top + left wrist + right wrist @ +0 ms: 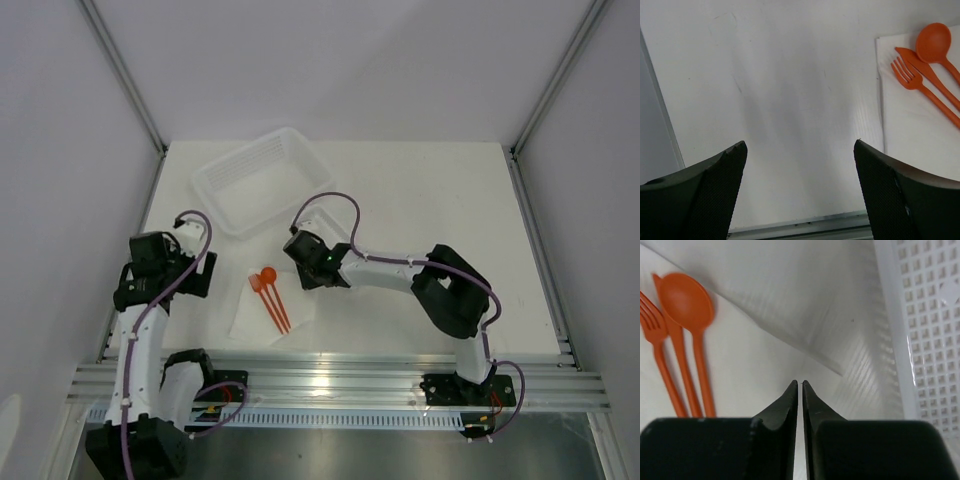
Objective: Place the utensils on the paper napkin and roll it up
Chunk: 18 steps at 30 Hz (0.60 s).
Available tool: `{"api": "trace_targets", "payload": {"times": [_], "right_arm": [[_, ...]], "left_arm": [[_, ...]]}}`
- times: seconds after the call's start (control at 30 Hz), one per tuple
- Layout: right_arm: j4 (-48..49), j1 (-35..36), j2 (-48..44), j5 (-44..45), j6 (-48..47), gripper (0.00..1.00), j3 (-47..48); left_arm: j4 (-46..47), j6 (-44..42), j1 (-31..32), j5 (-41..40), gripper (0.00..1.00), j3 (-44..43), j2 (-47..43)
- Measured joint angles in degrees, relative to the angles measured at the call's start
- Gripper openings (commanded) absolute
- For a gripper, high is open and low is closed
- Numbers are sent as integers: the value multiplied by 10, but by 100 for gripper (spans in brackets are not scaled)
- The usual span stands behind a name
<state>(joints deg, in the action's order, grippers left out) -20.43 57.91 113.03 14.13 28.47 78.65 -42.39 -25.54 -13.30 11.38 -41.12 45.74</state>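
The paper napkin (245, 318) lies flat near the table's front edge, left of centre. Three orange utensils (272, 298) rest side by side on it: a spoon (935, 42), a knife (920, 62) and a fork (912, 82). My left gripper (198, 272) is open over bare table left of the napkin (910, 130), with nothing between its fingers (725, 165). My right gripper (293, 252) hovers at the napkin's far right side, its jaws shut to a thin slit on nothing. In its wrist view the spoon (685, 300) and fork (655, 325) lie left of the gripper (800, 382).
A large translucent white plastic basket (320, 172) sits tilted at the back, just beyond the right gripper; the grid of a smaller white basket fills the right of the right wrist view. The table's metal front rail (330, 375) runs close in front of the napkin.
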Motion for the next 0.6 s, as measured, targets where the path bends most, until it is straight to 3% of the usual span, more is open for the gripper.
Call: {"api": "trace_targets", "payload": {"times": [0.4, 0.5, 0.53, 0.6], "right_arm": [[36, 8, -38, -6, 75, 7, -98], [28, 14, -46, -6, 80, 13, -103], [24, 15, -49, -6, 80, 23, -103], [10, 16, -60, -5, 71, 28, -100]], "left_arm": [[1, -7, 166, -22, 88, 26, 32], [12, -7, 174, -23, 87, 26, 59], [15, -6, 177, -23, 87, 26, 65], [19, -6, 185, -22, 87, 26, 75]]}}
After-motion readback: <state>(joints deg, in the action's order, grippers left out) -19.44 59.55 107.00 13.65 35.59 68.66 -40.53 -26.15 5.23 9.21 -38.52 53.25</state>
